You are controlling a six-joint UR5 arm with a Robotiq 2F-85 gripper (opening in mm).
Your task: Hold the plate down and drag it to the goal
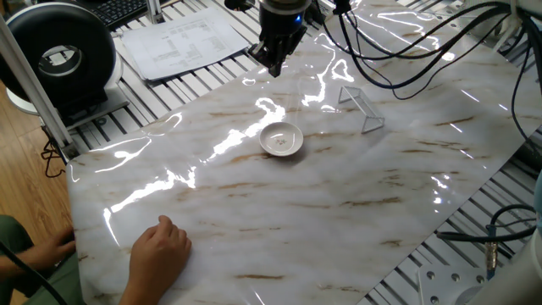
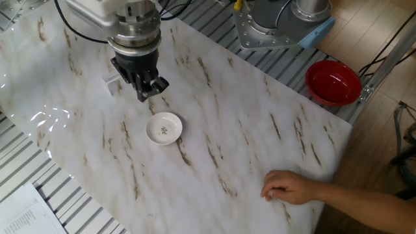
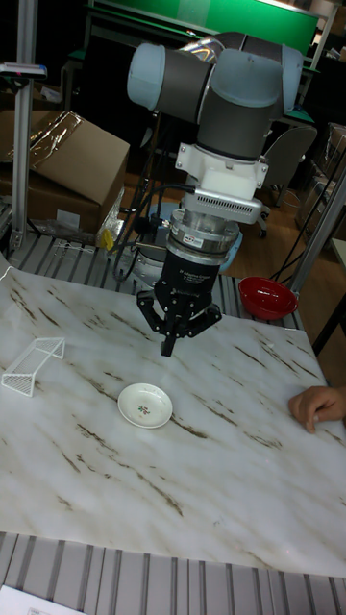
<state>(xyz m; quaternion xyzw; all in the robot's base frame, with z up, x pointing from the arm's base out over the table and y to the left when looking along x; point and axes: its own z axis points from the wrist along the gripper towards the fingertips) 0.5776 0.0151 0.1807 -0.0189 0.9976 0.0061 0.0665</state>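
In the tall fixed view the goal [image 3: 31,363], a long white netted frame, is sitting at the bench's [image 3: 221,480] far left. Right of it, well apart, the plate [image 3: 145,405] is lying flat and untouched. The gripper [image 3: 169,348] is hovering above it, fingers [image 3: 168,344] clenched together on nothing. Pressing down and dragging are both waiting to begin.

From my station I see a marble-patterned sheet [image 1: 339,212] streaked with glare over the slatted metal bench [image 1: 474,254], wood flooring [image 1: 25,195] beside it, cardboard boxes [image 3: 72,159] and a green panel [image 3: 221,19] at the dim back.
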